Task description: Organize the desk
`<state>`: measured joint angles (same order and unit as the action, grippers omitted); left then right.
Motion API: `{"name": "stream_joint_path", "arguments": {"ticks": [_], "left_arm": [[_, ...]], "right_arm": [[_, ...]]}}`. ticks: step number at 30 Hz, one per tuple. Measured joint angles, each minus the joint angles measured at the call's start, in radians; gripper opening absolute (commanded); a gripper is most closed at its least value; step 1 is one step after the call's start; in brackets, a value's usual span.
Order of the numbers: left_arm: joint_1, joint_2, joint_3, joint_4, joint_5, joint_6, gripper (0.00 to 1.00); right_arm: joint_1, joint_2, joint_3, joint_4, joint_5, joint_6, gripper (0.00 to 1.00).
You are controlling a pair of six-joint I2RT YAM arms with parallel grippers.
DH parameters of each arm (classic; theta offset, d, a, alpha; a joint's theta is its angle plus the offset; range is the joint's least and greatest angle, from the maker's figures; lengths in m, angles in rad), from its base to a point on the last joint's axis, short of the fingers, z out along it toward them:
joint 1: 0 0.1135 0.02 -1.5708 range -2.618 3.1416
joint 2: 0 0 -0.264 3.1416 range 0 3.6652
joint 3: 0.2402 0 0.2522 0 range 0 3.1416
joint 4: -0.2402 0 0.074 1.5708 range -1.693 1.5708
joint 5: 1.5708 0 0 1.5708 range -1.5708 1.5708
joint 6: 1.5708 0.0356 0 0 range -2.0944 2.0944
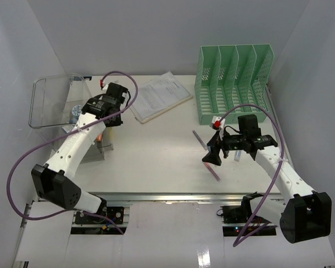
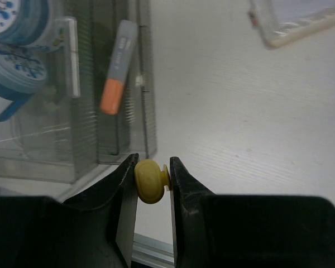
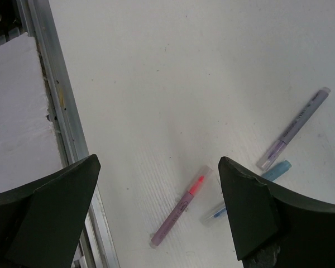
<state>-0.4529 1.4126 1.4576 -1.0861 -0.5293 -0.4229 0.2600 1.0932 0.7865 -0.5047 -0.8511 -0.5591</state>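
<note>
The white desk (image 1: 156, 159) holds loose pens. My left gripper (image 2: 153, 163) is shut on a yellow marker, held just right of the clear plastic bin (image 2: 72, 134); in the top view it (image 1: 107, 124) sits at the bin's (image 1: 56, 103) right side. My right gripper (image 3: 159, 162) is open and empty above a purple highlighter with a pink tip (image 3: 181, 206). A blue pen (image 3: 271, 174) and a lilac pen (image 3: 295, 128) lie to its right. In the top view it (image 1: 212, 156) hovers over the pens at the right front.
The bin holds an orange-and-grey marker (image 2: 118, 67) and blue tubs. A sleeved paper stack (image 1: 159, 96) lies at the back middle. A mint-green file rack (image 1: 234, 84) stands at the back right. The metal rail (image 3: 61, 111) runs along the front edge.
</note>
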Motion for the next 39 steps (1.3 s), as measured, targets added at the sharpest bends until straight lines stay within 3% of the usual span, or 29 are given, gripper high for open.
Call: {"name": "stream_joint_path", "arguments": {"ticks": [5,10,20,23,25,29,33,39], "left_arm": [[0.146,0.117,0.084,-0.016,0.008,0.098,0.07],[0.152,0.207,0.168,0.001,0.01,0.159,0.08],[0.221,0.266,0.165,0.012,0.015,0.225,0.1],[0.238,0.267,0.157,0.022,0.022,0.232,0.24],[0.241,0.267,0.145,0.026,0.033,0.232,0.43],[0.241,0.267,0.107,0.034,0.066,0.229,0.64],[0.241,0.267,0.08,0.045,0.096,0.227,0.72],[0.241,0.262,0.078,0.06,0.185,0.226,0.76]], "right_arm": [[-0.043,-0.008,-0.02,-0.003,-0.045,-0.011,0.94],[-0.065,-0.009,-0.026,-0.004,-0.077,-0.025,0.94],[-0.104,-0.02,-0.026,-0.017,-0.11,-0.029,0.94],[-0.111,-0.02,-0.026,-0.017,-0.117,-0.028,0.94],[-0.115,-0.02,-0.026,-0.017,-0.114,-0.028,0.94],[-0.127,-0.021,-0.027,-0.015,-0.075,-0.017,0.94],[-0.13,-0.026,-0.035,0.001,0.029,0.017,0.95],[-0.13,-0.034,-0.037,0.013,0.253,0.087,0.95]]}}
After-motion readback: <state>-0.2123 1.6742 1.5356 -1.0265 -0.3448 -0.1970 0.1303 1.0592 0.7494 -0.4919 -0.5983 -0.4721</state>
